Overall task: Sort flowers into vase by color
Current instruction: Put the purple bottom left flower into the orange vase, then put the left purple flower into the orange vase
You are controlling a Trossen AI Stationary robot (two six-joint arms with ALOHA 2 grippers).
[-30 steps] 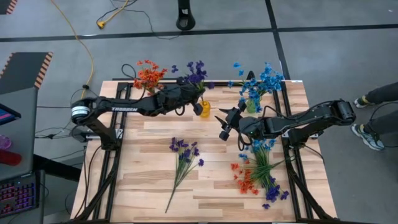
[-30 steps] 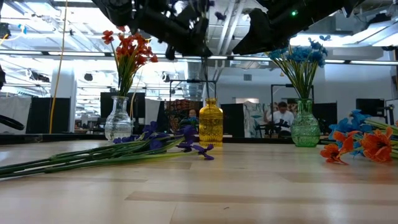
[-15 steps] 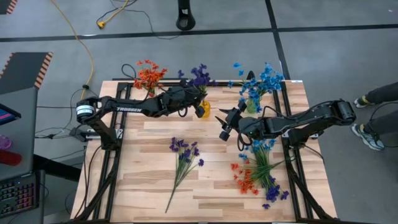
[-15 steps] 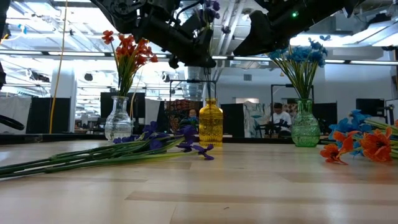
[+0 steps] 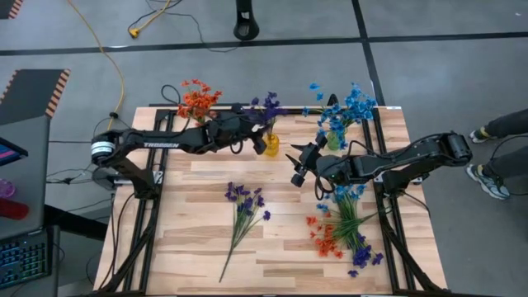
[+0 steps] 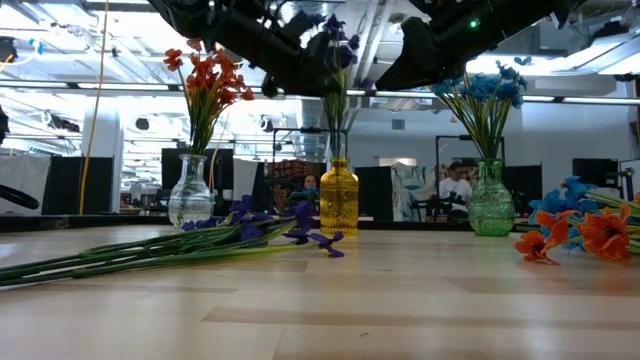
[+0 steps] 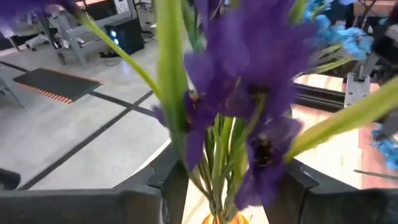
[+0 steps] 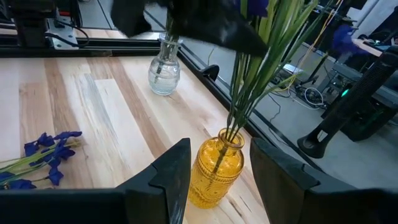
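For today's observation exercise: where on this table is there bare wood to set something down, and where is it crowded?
Bare wood: the near left corner of the table, left of the loose purple sprig, and the strip between that sprig and the mixed flower pile. Crowded: the far edge, with the clear vase, yellow vase, green vase and both arms.

1. The right gripper (image 8: 214, 171) sits with its two dark fingers (image 8: 171, 171) apart, nothing between them but the view ahead.
2. Straight ahead stands a yellow glass vase (image 8: 217, 171) on the wooden table (image 8: 74, 106).
3. Green stems (image 8: 252, 81) rise out of that vase's neck, with a purple blossom (image 8: 255, 6) up high.
4. The other arm (image 8: 186, 22) hangs dark over the stems, right against them.
5. Farther back, a clear glass vase (image 8: 165, 68) holds a stem.
6. Blue flowers (image 8: 46, 152) lie flat on the table, well apart from both vases.
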